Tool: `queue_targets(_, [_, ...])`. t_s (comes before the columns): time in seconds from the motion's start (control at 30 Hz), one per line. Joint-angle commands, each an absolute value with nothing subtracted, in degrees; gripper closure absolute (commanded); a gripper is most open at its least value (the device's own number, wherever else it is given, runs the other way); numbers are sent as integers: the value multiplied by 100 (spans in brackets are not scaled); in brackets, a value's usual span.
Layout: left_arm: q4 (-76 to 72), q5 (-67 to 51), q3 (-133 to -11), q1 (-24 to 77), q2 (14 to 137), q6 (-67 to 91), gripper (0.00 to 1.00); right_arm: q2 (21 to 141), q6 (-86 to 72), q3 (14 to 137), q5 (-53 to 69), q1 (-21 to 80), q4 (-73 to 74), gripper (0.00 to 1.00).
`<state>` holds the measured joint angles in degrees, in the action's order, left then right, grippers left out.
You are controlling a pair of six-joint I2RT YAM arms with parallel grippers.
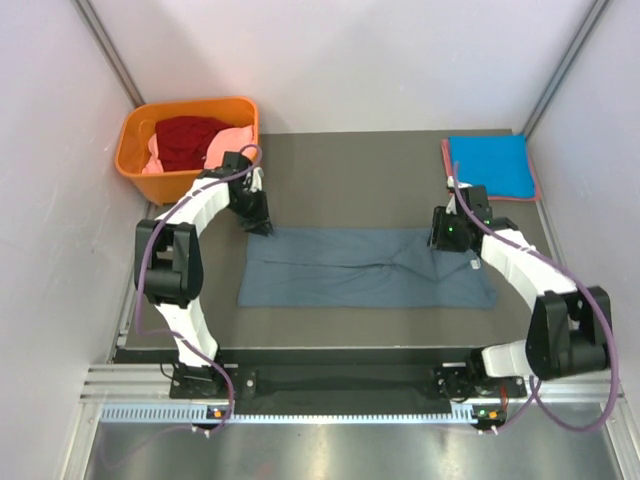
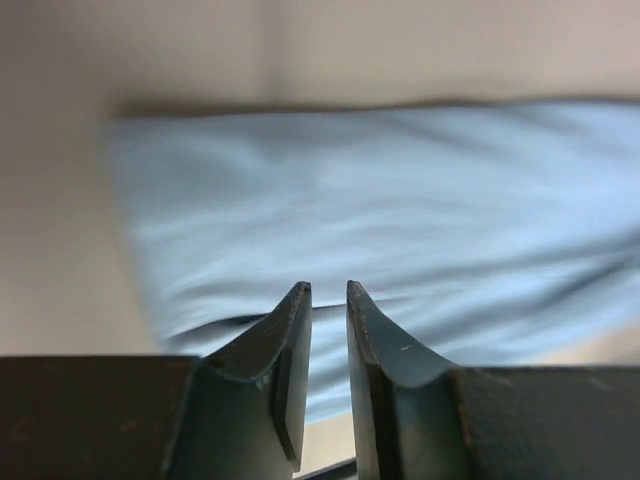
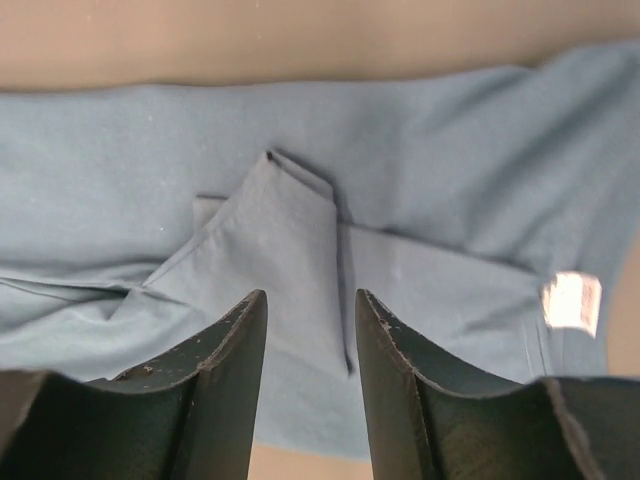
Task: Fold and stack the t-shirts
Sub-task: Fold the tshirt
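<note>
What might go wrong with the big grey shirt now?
The folded flap on the grey shirt lies loose and may flop open. The left gripper and right gripper hang open close over the cloth, so a finger might snag it and drag the fold crooked.

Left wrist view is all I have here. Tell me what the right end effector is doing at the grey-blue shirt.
Observer: The right end effector stands open at the far right edge of the grey-blue shirt, over a folded flap near the white tag.
Operator: Report what lies beyond the shirt on the right.
Observer: A folded bright blue shirt lies on a salmon-red one in the far right corner.
Operator: Now the far left.
Observer: An orange basket there holds a dark red shirt and a pink one.
</note>
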<state>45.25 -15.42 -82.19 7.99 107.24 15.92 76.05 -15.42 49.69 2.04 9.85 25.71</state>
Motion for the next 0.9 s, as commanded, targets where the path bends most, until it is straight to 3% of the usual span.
queue_targets(0.0, [3649, -3101, -8016, 993, 10371, 1547, 73, 8006, -993, 5361, 536, 958, 2461, 59])
queue_targets(0.1, [3551, -3095, -8129, 1239, 10310, 1634, 73, 8323, -897, 5607, 763, 923, 2417, 62])
queue_targets(0.3, [3850, -1627, -8455, 1608, 10248, 2039, 72, 8903, -835, 5836, 1169, 932, 2206, 59])
queue_targets(0.6, [2989, -1994, -8210, 2214, 9721, 2249, 69, 9184, -729, 5871, 1169, 1028, 1995, 60])
queue_targets(0.7, [2524, -2021, -8061, 2452, 9607, 2530, 69, 9246, -817, 5889, 1099, 1160, 1995, 67])
queue_targets(0.8, [1707, -2276, -7762, 2654, 9484, 2898, 69, 9220, -870, 5871, 949, 1318, 1995, 87])
queue_targets(0.83, [1488, -2476, -7543, 2733, 9483, 2979, 69, 9168, -879, 5862, 906, 1353, 2021, 98])
queue_targets(0.87, [1103, -2522, -7454, 2786, 9501, 3032, 69, 9123, -896, 5854, 905, 1406, 2048, 100])
